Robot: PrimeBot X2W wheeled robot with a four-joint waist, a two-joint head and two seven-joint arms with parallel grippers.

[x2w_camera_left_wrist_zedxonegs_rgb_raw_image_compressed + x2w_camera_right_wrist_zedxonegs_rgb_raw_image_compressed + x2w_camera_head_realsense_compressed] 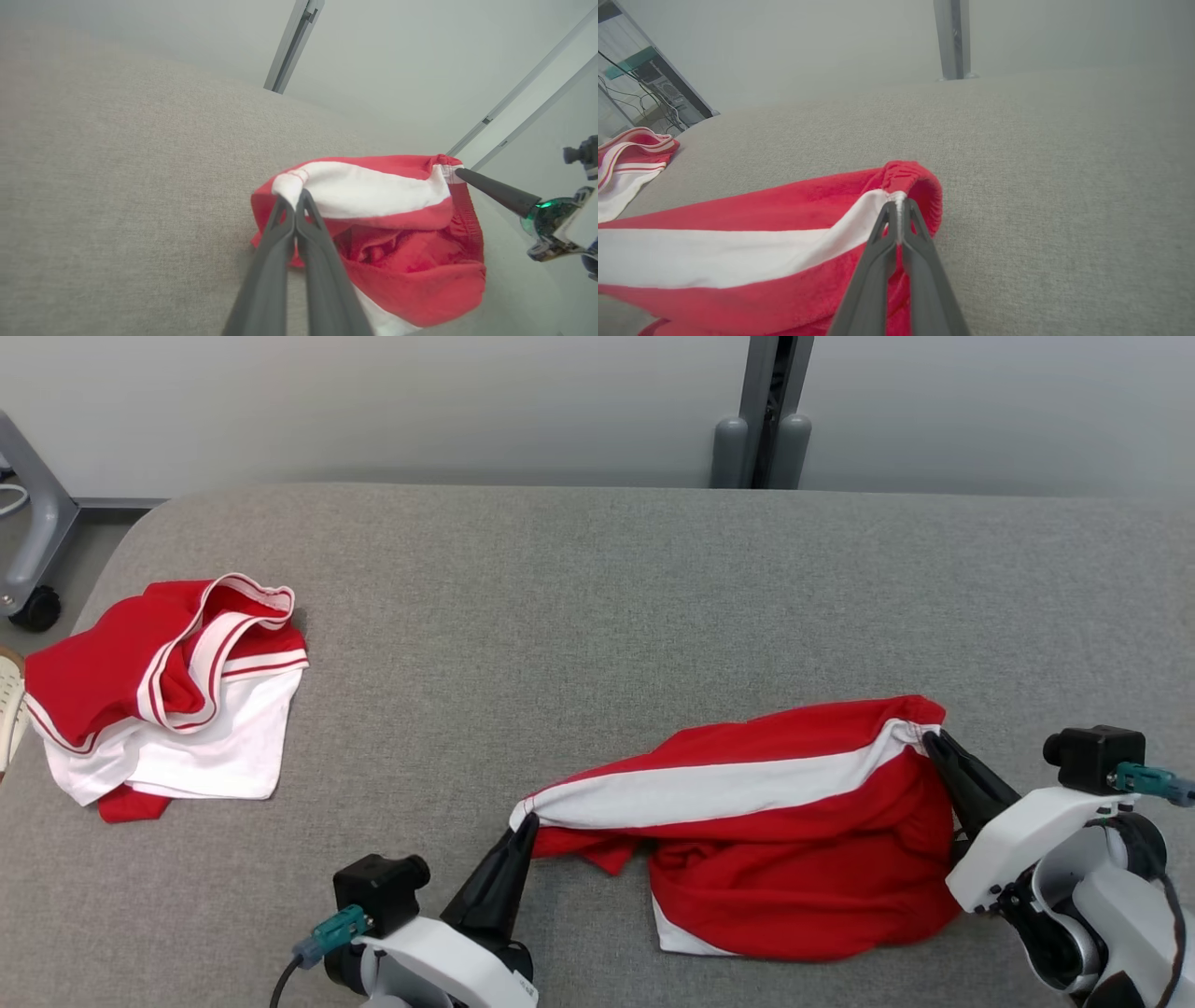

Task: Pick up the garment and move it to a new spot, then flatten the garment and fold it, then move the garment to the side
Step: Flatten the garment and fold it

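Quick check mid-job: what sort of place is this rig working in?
Probably a robotics lab or test bay, not a home: a grey fabric-covered table against a bare wall, a wheeled metal stand at its left, and equipment with loose cables in the right wrist view.

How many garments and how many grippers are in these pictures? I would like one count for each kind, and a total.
Garments: 2, the held garment and the crumpled garment at the left.
Grippers: 2, the left gripper and the right gripper.
Total: 4

Table (597,597) (perhaps padded): garment (794,840), second garment (168,700)
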